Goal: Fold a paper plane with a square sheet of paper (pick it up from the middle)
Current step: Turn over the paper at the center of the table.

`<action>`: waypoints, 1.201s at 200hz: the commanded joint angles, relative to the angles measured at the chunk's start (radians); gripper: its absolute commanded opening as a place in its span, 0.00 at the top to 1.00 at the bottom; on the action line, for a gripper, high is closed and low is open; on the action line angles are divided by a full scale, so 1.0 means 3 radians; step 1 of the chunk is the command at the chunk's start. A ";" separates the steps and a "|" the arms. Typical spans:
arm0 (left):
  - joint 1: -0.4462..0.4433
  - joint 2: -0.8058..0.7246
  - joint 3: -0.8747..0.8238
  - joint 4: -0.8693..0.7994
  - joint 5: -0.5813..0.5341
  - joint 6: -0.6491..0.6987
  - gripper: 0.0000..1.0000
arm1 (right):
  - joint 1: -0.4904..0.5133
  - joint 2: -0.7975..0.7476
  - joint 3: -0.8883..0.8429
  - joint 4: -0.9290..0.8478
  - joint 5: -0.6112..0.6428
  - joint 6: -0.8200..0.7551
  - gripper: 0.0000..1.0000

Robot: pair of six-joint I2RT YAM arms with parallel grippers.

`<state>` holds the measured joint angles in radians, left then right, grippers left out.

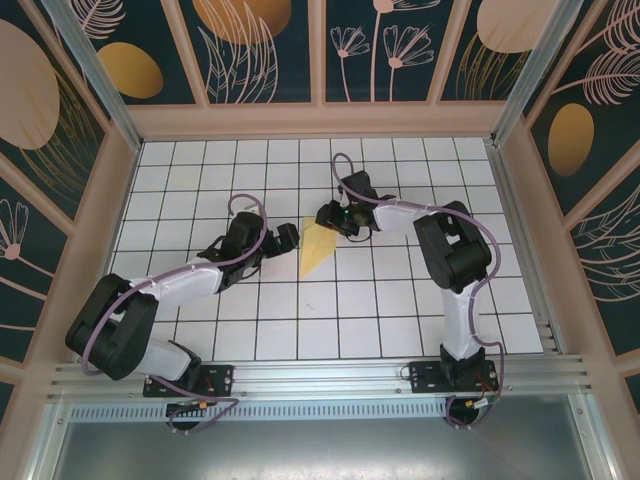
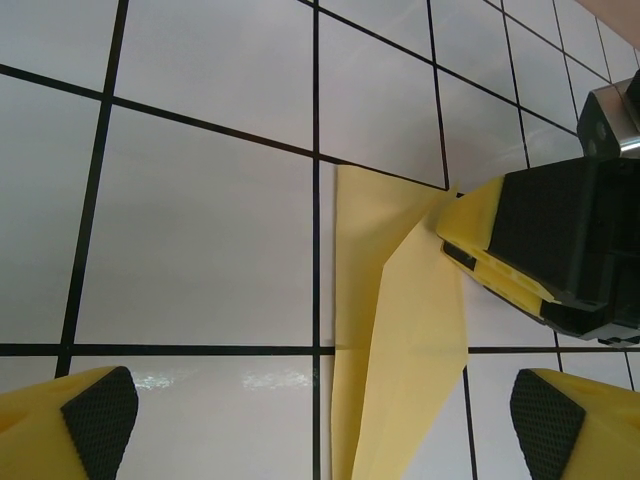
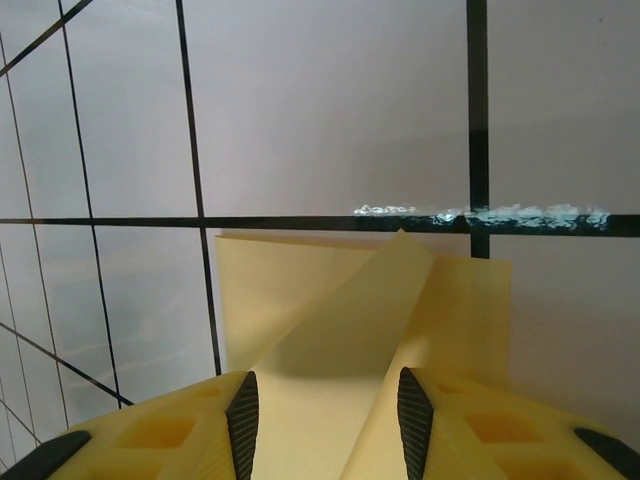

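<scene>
**A:** Paper plane (image 1: 318,250): where on the table?

**B:** Flat on the white gridded table (image 1: 400,320), close to its middle in the top view. Only partly folded: broad end toward 12 o'clock, narrow tip toward 7 o'clock. Bright yellow, with one diagonal fold standing out in both wrist views.

**A:** And the left gripper (image 1: 283,238)?

**B:** At 9 o'clock of the paper plane, just beside its broad end. Spread wide and holding nothing. From the left wrist, yellow fingertips (image 2: 95,420) with black pads, far apart at 7 and 5 o'clock of the frame. Between them, the paper plane (image 2: 400,340) lying on the tiles, apart from both.

**A:** Right gripper (image 1: 332,216)?

**B:** At 12 o'clock of the paper plane, over the broad end. From the left wrist, at 3 o'clock of the frame, meeting the paper's upper right corner (image 2: 455,235). Jaws partway closed. From the right wrist, a raised flap (image 3: 340,310) lying beyond the two black pads (image 3: 243,420) at 6 o'clock of the frame, not held against either.

**A:** Clamped on it, then?

**B:** No. Paper below the open pads, not gripped.
</scene>
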<state>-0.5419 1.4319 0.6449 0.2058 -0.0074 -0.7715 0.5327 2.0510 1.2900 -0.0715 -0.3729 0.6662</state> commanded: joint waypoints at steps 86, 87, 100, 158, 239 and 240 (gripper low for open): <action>0.0060 0.0055 -0.0074 0.0129 0.0126 -0.0027 0.01 | 0.0096 0.0085 0.0113 0.0118 -0.0243 0.0100 0.58; 0.0061 0.0055 -0.0076 0.0133 0.0129 -0.0026 0.02 | 0.0096 0.0086 0.0116 0.0119 -0.0244 0.0100 0.58; 0.0063 0.0064 -0.0081 0.0146 0.0153 -0.0031 0.02 | 0.0101 0.0094 0.0092 0.0152 -0.0296 0.0110 0.59; 0.0092 0.0066 -0.0137 0.0233 0.0292 -0.0087 0.02 | 0.0161 0.0103 -0.0027 0.0293 -0.0425 0.0046 0.65; 0.0260 -0.0105 -0.0339 0.0638 0.1081 -0.0259 0.01 | 0.0067 -0.0418 -0.0350 0.0942 -0.0673 -0.0039 1.00; 0.0263 -0.0110 -0.0344 0.0653 0.1105 -0.0268 0.01 | 0.0067 -0.0447 -0.0356 0.0956 -0.0684 -0.0036 1.00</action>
<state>-0.4843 1.4414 0.5785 0.2989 0.1848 -0.8116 0.5682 2.0396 1.2194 0.0887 -0.5125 0.6640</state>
